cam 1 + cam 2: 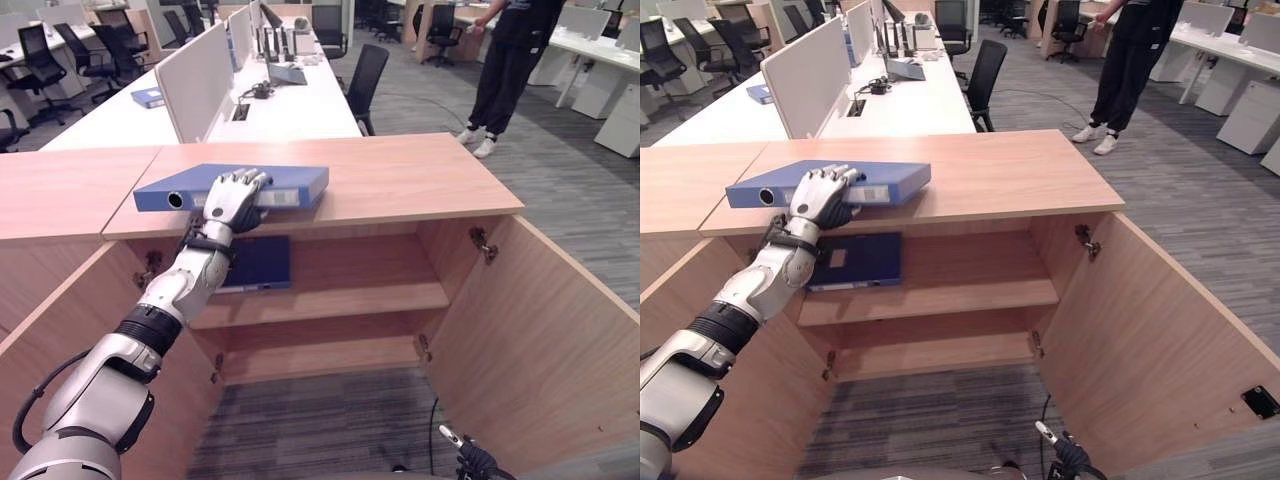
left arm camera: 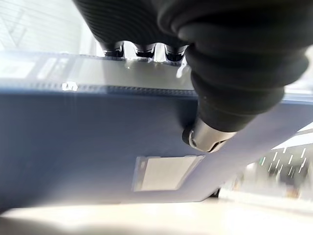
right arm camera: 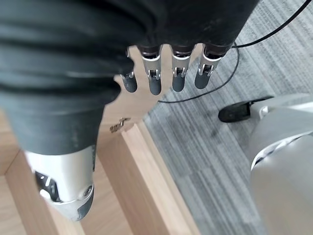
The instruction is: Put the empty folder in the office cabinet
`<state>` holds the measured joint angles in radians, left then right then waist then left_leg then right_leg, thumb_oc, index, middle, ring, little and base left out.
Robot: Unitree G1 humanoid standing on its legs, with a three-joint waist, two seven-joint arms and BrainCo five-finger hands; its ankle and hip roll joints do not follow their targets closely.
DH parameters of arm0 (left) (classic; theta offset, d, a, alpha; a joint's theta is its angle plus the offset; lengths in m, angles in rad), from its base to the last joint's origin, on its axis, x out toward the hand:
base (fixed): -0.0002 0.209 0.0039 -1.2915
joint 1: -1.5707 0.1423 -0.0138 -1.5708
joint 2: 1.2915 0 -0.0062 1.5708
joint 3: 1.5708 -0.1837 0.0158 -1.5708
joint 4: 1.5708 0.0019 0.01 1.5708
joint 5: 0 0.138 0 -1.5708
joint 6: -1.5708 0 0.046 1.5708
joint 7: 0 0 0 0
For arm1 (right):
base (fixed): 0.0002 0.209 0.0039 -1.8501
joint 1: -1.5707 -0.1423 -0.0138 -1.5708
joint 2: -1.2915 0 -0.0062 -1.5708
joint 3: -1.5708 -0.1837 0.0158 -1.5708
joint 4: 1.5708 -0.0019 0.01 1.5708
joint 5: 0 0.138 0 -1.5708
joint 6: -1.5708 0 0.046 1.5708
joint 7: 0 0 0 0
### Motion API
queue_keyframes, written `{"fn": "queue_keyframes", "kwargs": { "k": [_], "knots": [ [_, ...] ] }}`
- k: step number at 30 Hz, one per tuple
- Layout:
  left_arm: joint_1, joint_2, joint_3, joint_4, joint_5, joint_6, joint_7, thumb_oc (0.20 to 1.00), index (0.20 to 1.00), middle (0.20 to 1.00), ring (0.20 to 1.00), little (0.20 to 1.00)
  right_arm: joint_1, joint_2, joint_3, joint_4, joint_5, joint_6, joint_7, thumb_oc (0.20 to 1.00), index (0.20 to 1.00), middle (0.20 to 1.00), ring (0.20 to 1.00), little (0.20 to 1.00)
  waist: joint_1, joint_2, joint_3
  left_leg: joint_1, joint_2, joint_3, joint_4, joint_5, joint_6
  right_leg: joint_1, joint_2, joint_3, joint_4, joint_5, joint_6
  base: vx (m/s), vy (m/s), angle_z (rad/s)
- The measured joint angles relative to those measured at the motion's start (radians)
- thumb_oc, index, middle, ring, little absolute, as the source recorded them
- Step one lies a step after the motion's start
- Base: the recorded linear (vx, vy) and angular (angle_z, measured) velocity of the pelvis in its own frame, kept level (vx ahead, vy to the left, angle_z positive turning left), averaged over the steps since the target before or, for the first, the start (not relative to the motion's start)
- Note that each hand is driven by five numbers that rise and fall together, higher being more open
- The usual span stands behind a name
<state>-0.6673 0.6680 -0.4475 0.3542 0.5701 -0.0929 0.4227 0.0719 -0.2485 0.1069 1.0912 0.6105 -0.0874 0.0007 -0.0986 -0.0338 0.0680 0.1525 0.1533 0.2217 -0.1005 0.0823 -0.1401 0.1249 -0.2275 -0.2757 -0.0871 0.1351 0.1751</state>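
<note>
A blue folder (image 1: 290, 180) is held just above the wooden cabinet top (image 1: 400, 175), near its front edge. My left hand (image 1: 235, 198) holds the folder's near end, fingers curled over its upper face and the thumb (image 2: 210, 134) pressed against its underside. Below, the cabinet stands open with both doors swung out. A second blue folder (image 1: 258, 262) lies flat at the left of the upper shelf (image 1: 350, 300). My right hand (image 3: 178, 73) hangs low with relaxed straight fingers over the grey carpet, beside a wooden door edge (image 3: 142, 161), holding nothing.
The open right door (image 1: 540, 330) reaches far out over the carpet; the left door (image 1: 60, 330) stands beside my left arm. Behind the cabinet are white desks (image 1: 290, 100) with dividers and a black chair (image 1: 365, 75). A person (image 1: 510, 60) stands at the back right.
</note>
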Motion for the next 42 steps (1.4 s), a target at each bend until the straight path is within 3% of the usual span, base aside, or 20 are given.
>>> {"fn": "queue_keyframes", "kwargs": {
  "k": [4, 7, 9, 15, 21, 29, 33, 39, 41, 42],
  "knots": [
    [0.05, -0.008, 0.088, -0.15, -0.084, -0.025, 0.0, 0.2, 0.2, 0.2, 0.2, 0.2, -0.002, 0.018, 0.0, -0.022, -0.001, -0.003, 0.0, 1.0, 1.0, 1.0, 1.0, 1.0, 0.01, 0.004, 0.008, -0.004, -0.001, -0.019, 0.0, 0.008, 0.003, 0.003, 0.001, -0.015, 0.0, -0.001, -0.003, -0.02, -0.041, 0.13],
    [0.161, -0.085, 0.255, -0.317, -0.165, -0.054, -0.004, 0.2, 0.2, 0.2, 0.2, 0.2, 0.0, 0.033, 0.002, -0.057, -0.001, -0.012, 0.0, 1.0, 1.0, 1.0, 1.0, 1.0, 0.025, 0.011, 0.013, 0.0, -0.001, -0.031, 0.0, 0.008, 0.003, 0.019, 0.001, -0.024, 0.0, -0.001, -0.006, -0.01, -0.052, 0.07],
    [0.208, -0.118, 0.313, -0.405, -0.247, -0.093, -0.002, 0.2, 0.2, 0.2, 0.2, 0.2, -0.001, 0.036, 0.002, -0.069, -0.002, -0.015, 0.003, 1.0, 1.0, 1.0, 1.0, 1.0, 0.042, 0.014, 0.016, 0.0, -0.001, -0.043, 0.0, 0.008, 0.003, 0.027, 0.001, -0.042, 0.0, -0.006, -0.005, -0.01, -0.044, 0.21],
    [0.259, -0.132, 0.385, -0.534, -0.466, -0.144, -0.037, 0.2, 0.2, 0.2, 0.2, 0.2, -0.004, 0.035, 0.003, -0.078, -0.002, -0.016, 0.02, 1.0, 1.0, 1.0, 1.0, 1.0, 0.083, 0.032, 0.025, -0.003, -0.001, -0.064, 0.0, 0.008, 0.003, 0.045, 0.0, -0.063, 0.0, -0.012, -0.003, -0.02, -0.037, 0.13],
    [0.331, -0.156, 0.416, -0.654, -0.792, -0.198, -0.192, 0.2, 0.2, 0.2, 0.2, 0.2, -0.009, 0.034, 0.002, -0.081, -0.002, -0.014, 0.023, 1.0, 1.0, 1.0, 1.0, 1.0, 0.108, 0.044, 0.021, -0.005, -0.001, -0.075, 0.0, 0.003, 0.001, 0.052, 0.0, -0.071, 0.0, -0.02, -0.001, -0.03, -0.031, 0.05],
    [0.484, -0.195, 0.413, -0.74, -1.206, -0.192, -0.418, 0.2, 0.2, 0.2, 0.2, 0.2, -0.009, 0.03, 0.005, -0.115, -0.004, -0.004, 0.045, 1.0, 1.0, 1.0, 1.0, 1.0, 0.112, 0.072, 0.012, -0.004, -0.003, -0.097, 0.0, 0.01, 0.003, 0.068, 0.0, -0.095, -0.001, -0.026, -0.004, -0.01, -0.015, 0.08],
    [0.579, -0.187, 0.413, -0.75, -1.398, -0.145, -0.52, 0.2, 0.2, 0.2, 0.2, 0.2, -0.009, 0.025, 0.005, -0.11, -0.004, 0.012, 0.065, 1.0, 1.0, 1.0, 1.0, 1.0, 0.143, 0.091, 0.013, -0.005, -0.003, -0.103, 0.0, 0.01, 0.003, 0.07, 0.0, -0.099, 0.0, -0.026, -0.004, 0.0, -0.008, 0.02],
    [0.68, -0.121, 0.409, -0.747, -1.439, -0.061, -0.57, 0.2, 0.2, 0.2, 0.2, 0.2, -0.007, 0.004, 0.019, -0.143, -0.012, 0.015, 0.078, 1.0, 1.0, 1.0, 1.0, 1.0, 0.161, 0.088, 0.015, -0.006, -0.002, -0.107, 0.0, 0.008, 0.004, 0.071, 0.002, -0.1, 0.0, -0.028, -0.002, 0.0, 0.0, 0.0],
    [0.741, -0.122, 0.411, -0.724, -1.434, -0.056, -0.572, 0.2, 0.2, 0.2, 0.2, 0.2, 0.017, -0.025, 0.036, -0.314, -0.018, 0.031, 0.082, 1.0, 1.0, 1.0, 1.0, 1.0, 0.154, 0.089, 0.016, -0.006, -0.002, -0.106, 0.0, 0.008, 0.004, 0.071, 0.002, -0.099, 0.0, -0.028, -0.002, 0.0, 0.0, 0.0],
    [0.81, -0.142, 0.424, -0.695, -1.389, -0.034, -0.567, 0.2, 0.2, 0.2, 0.2, 0.2, 0.045, -0.07, 0.045, -0.525, -0.051, 0.022, 0.087, 1.0, 1.0, 1.0, 1.0, 1.0, 0.148, 0.088, 0.017, -0.006, -0.001, -0.105, 0.0, 0.008, 0.004, 0.069, 0.002, -0.098, -0.004, -0.029, -0.003, 0.0, 0.0, 0.0]
  ]
}}
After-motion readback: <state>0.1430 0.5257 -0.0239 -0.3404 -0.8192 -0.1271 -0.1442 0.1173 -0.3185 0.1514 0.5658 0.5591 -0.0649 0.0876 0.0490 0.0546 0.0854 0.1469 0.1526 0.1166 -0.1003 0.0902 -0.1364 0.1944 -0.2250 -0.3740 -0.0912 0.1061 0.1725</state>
